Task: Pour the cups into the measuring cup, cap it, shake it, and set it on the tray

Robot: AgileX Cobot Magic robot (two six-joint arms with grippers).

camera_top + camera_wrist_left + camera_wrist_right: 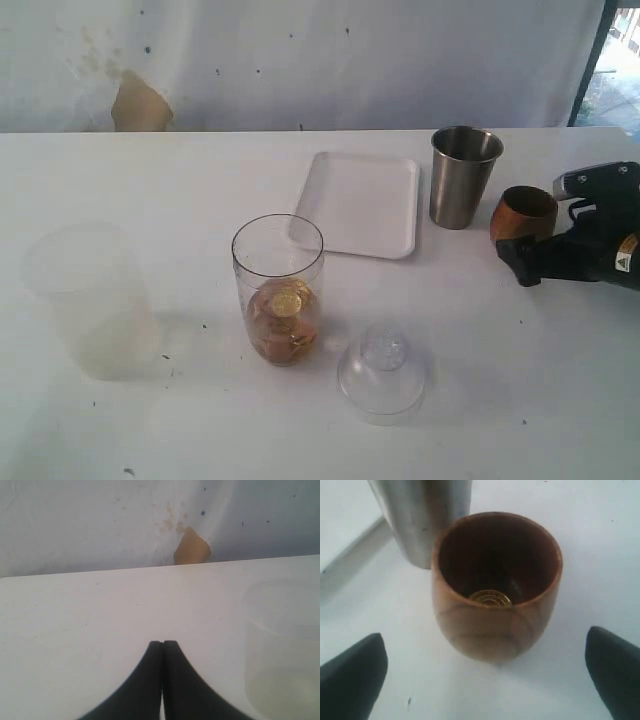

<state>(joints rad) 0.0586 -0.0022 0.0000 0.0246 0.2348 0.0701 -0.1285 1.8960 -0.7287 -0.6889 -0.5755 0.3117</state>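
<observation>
Standing upright, mouth up — wooden cup (495,615) nr right pincer (485,632), spread wide.

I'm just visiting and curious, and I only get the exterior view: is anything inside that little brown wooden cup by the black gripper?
Observer: Yes. The right wrist view looks down into the wooden cup and shows a gold coin-like disc on its bottom.
Operator: Is the gripper holding the cup?
Observer: No. The right gripper is wide open, with one finger on either side of the cup and neither touching it.
Operator: And the other arm?
Observer: It's outside your view. Its wrist camera shows the left gripper shut and empty, over the table near the frosted cup.
</observation>
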